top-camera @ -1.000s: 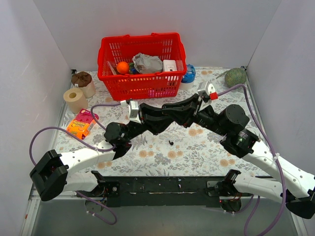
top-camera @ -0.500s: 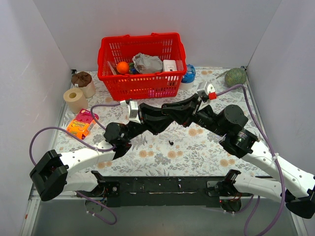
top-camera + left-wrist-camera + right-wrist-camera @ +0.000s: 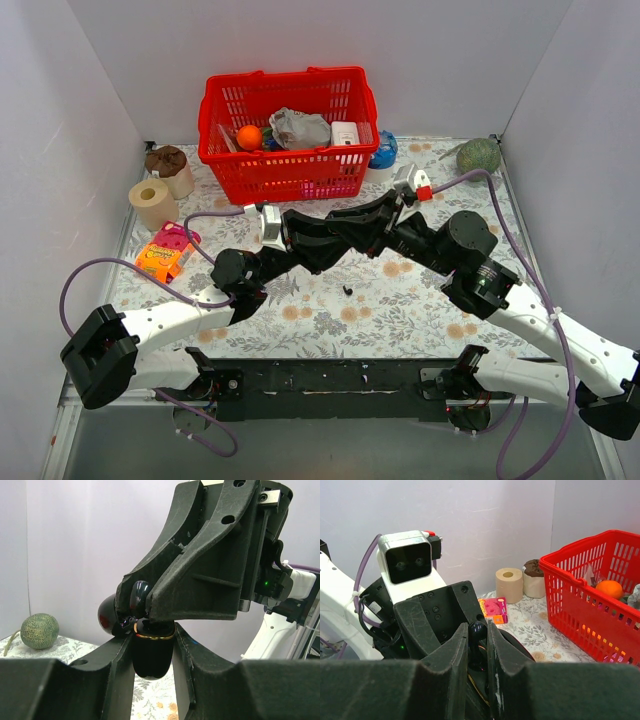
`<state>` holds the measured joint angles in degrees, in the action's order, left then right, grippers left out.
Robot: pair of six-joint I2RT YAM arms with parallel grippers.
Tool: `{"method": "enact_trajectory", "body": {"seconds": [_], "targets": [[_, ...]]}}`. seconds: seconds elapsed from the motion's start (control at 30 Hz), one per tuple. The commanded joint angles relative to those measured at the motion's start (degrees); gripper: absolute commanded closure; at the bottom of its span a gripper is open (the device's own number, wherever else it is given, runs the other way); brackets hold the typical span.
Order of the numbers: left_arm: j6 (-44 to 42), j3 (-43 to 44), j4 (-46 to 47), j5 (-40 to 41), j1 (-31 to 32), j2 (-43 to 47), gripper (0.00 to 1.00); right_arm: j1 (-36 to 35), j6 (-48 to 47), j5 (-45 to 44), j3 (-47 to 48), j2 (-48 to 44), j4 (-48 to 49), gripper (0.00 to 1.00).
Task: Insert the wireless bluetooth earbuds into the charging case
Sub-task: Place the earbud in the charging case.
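Earbud (image 3: 478,630) in right pincer (image 3: 478,638) hangs over charging case (image 3: 152,656) in left pincer (image 3: 152,639).

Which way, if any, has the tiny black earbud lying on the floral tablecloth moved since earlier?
No. The tiny black earbud stays beside the same printed flowers of the floral tablecloth.

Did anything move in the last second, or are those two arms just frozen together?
The right arm shifted slightly left in the top view, toward the left arm. Nothing was grabbed or let go. The left gripper still clamps the case, the right gripper still pinches an earbud over it, and the other earbud still lies on the table.
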<state>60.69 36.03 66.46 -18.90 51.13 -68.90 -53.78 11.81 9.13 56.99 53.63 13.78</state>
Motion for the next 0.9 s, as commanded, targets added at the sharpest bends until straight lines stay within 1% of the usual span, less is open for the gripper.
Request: {"method": "enact_trajectory", "body": {"seconds": [0.0, 0.27, 0.3, 0.37, 0.4, 0.5, 0.6, 0.87], "targets": [[-0.8, 1.8, 2.1, -0.6, 0.0, 1.1, 1.00, -0.9, -0.2, 0.3, 1.5, 1.0, -2.0, 0.99], [-0.9, 1.8, 2.1, -0.4, 0.0, 1.2, 1.00, -1.0, -0.3, -0.9, 1.5, 0.2, -3.8, 0.99], [-0.9, 1.8, 2.0, -0.4, 0.0, 1.3, 1.00, -1.0, -0.1, -1.0, 1.5, 0.0, -4.0, 0.96], [-1.1, 1.8, 2.1, -0.4, 0.0, 1.5, 1.00, -1.0, 0.0, -1.6, 1.2, -0.6, -4.4, 0.88], [-1.1, 1.8, 1.9, -0.2, 0.0, 1.6, 1.00, -1.0, 0.0, -1.8, 1.1, -0.8, -4.7, 0.80], [-1.2, 1.7, 1.7, -0.1, 0.0, 1.8, 1.00, -1.1, 0.1, -3.5, 0.8, -1.8, -5.3, 0.69], [-1.3, 1.3, 1.6, 0.1, 0.0, 1.9, 1.00, -1.0, 0.5, -5.3, 0.5, -2.3, -5.4, 0.62], [-1.2, 0.6, 1.8, 0.5, 0.0, 1.8, 1.00, -1.0, 0.8, -7.5, 1.6, -2.7, -6.2, 0.52]]}}
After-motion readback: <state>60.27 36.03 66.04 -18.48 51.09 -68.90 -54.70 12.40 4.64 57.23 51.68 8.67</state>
